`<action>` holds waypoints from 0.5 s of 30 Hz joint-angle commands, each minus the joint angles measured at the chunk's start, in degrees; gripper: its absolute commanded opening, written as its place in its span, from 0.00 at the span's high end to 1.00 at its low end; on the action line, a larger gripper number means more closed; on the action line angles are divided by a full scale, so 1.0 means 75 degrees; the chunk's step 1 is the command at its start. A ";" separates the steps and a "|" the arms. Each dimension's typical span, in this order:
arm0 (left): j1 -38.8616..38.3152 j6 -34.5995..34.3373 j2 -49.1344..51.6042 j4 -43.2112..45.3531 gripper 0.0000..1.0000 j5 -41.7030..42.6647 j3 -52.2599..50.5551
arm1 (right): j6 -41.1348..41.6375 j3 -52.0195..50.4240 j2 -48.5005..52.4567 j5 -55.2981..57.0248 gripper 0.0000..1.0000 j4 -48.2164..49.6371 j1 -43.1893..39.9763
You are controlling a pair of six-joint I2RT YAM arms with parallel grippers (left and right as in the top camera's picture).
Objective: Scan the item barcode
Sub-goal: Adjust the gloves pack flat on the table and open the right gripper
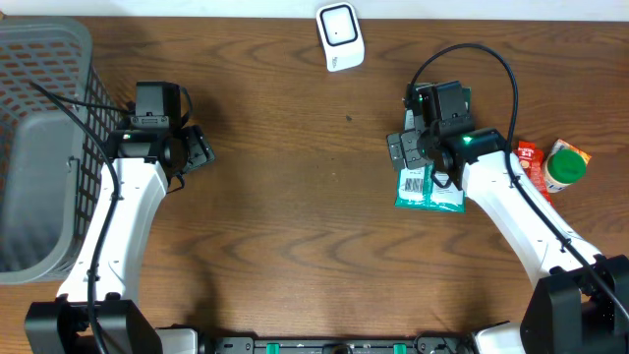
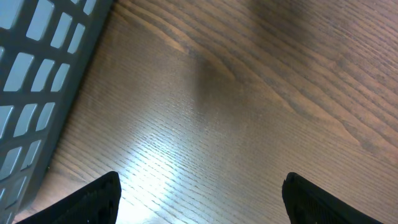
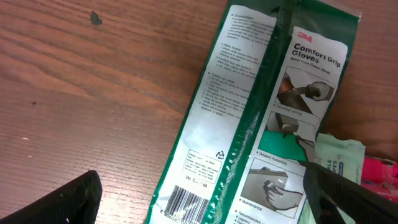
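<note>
Green-and-white plastic glove packet (image 3: 249, 112) lay back side up beneath the right gripper's (image 3: 202, 196) open jaws; they should pinch one edge, sparing the barcode (image 3: 186, 208). Meanwhile the left gripper's (image 2: 199, 193) jaws gaped empty.

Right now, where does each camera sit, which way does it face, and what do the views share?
Overhead: fixed above the table, looking straight down; left arm, right arm, left gripper and right gripper show.
Left wrist: on the left arm, facing down at the table beside the basket; own fingertips at bottom corners.
Right wrist: on the right arm, facing down onto the glove packet and barcode; own fingertips at bottom.
Shared: overhead and right wrist see the glove packet; overhead and left wrist, the basket.
</note>
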 commanded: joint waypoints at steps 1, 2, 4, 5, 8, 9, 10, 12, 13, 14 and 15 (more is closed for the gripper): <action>-0.0009 -0.0041 -0.0067 0.0003 0.16 -0.0073 0.0090 | -0.0090 0.0050 -0.0012 0.0163 0.01 -0.0012 -0.0038; -0.0009 -0.0041 -0.0067 0.0003 0.16 -0.0073 0.0090 | -0.0085 0.0050 -0.0087 0.0122 0.01 -0.0009 -0.0032; -0.0009 -0.0038 -0.0067 0.0003 0.16 -0.0073 0.0090 | -0.0087 0.0050 -0.0286 0.0090 0.01 -0.0015 -0.0023; -0.0009 -0.0041 -0.0067 0.0003 0.16 -0.0073 0.0090 | -0.0087 0.0050 -0.0405 0.0087 0.01 -0.0017 -0.0023; -0.0009 -0.0041 -0.0067 0.0003 0.16 -0.0073 0.0090 | -0.0108 0.0050 -0.1000 0.0122 0.01 0.0000 -0.0023; -0.0009 -0.0041 -0.0067 0.0003 0.16 -0.0073 0.0090 | -0.0175 0.0050 -0.1221 0.0184 0.01 0.0020 -0.0023; -0.0009 -0.0038 -0.0067 0.0003 0.16 -0.0073 0.0090 | -0.0294 0.0050 -0.1478 0.0195 0.01 0.0026 -0.0035; -0.0009 -0.0038 -0.0067 0.0003 0.16 -0.0073 0.0090 | -0.0455 0.0050 -0.2008 0.0280 0.01 0.0090 -0.0038; -0.0009 -0.0041 -0.0067 0.0003 0.16 -0.0073 0.0090 | -0.0463 0.0050 -0.2250 0.0329 0.01 0.0146 -0.0038; -0.0009 -0.0041 -0.0067 0.0003 0.16 -0.0073 0.0090 | -0.0463 0.0050 -0.2483 0.0358 0.01 0.0207 -0.0038; -0.0009 -0.0038 -0.0067 0.0003 0.16 -0.0073 0.0090 | -0.0463 0.0050 -0.2780 0.0402 0.01 0.0268 -0.0041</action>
